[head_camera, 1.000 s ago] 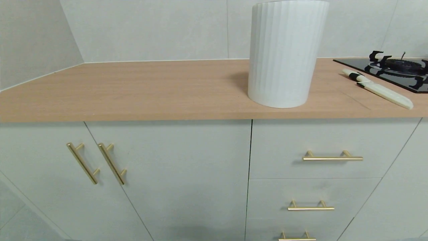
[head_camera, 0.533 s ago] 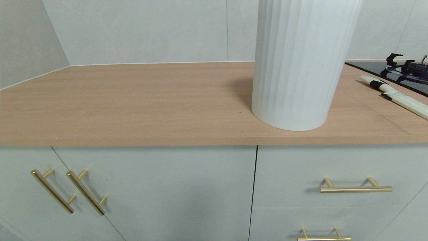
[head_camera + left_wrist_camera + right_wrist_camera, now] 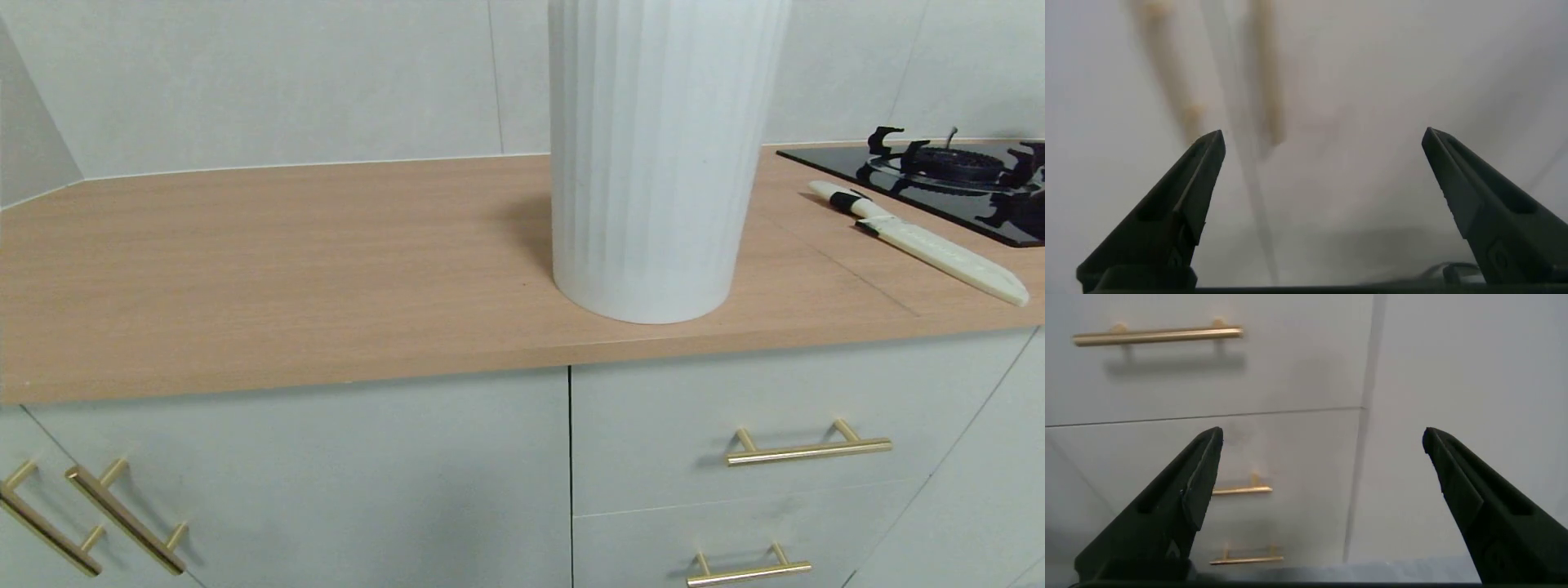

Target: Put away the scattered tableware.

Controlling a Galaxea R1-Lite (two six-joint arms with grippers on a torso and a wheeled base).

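White ribbed holder (image 3: 653, 163) upright on wood tabletop (image 3: 286, 245), near front edge. Cream knife (image 3: 922, 245) flat on tabletop to robot's R of holder, apart from it, handle end just beside black hob (image 3: 939, 175). L pincer (image 3: 1321, 135) wide open, empty, facing blurred gold handles (image 3: 1266, 73). R pincer (image 3: 1321, 433) wide open, empty, facing drawer fronts (image 3: 1249, 384)

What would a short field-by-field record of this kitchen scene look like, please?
Surface: wooden countertop
Container: tall white ribbed container, upright near the front edge
Tableware: knife lying flat between the container and the gas hob
Below: drawers shut, brass handles
Arms: left claw open, empty; right claw open, empty, facing the drawers
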